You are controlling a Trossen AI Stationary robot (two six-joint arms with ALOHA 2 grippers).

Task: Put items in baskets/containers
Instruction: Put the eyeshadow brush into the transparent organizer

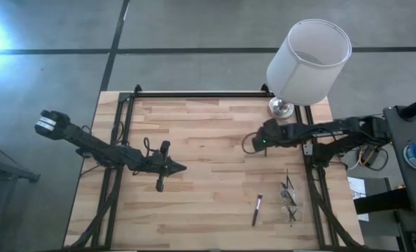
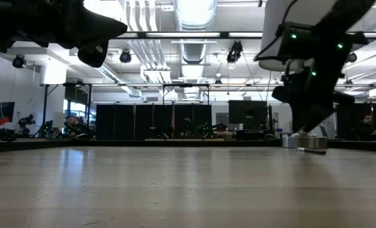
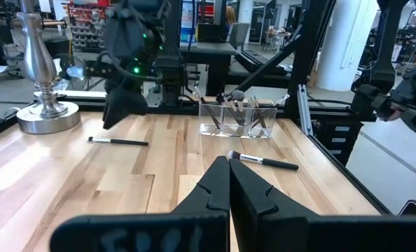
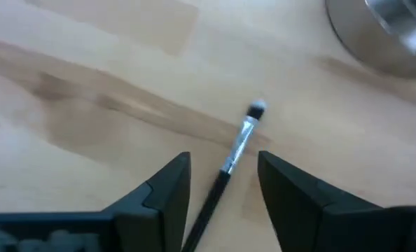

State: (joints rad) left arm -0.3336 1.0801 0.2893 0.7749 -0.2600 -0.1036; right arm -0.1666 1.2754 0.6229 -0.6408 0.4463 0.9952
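1. A thin brush (image 4: 237, 150) with a dark handle, silver ferrule and small bristle tip lies flat on the wooden tabletop (image 1: 201, 196), near the round metal base of a lamp (image 1: 281, 107).
2. The right hand (image 4: 223, 183) hangs directly over this brush, its two dark fingers partly open on either side of the handle without touching it. This looks like the line-up for a pick.
3. A small clear container (image 3: 237, 120) stands near the tabletop's right edge with several brushes already upright or leaning inside it. It seems to sit there so the right arm has a short carry.
4. A second loose brush (image 1: 257, 210) lies on the tabletop just beside the container, still to be collected.
5. The left hand (image 3: 228, 183) waits above the tabletop's left half, its fingers pressed together and holding nothing.
6. The lamp's large white shade (image 1: 308, 59) overhangs the far right corner and is not part of the sorting.
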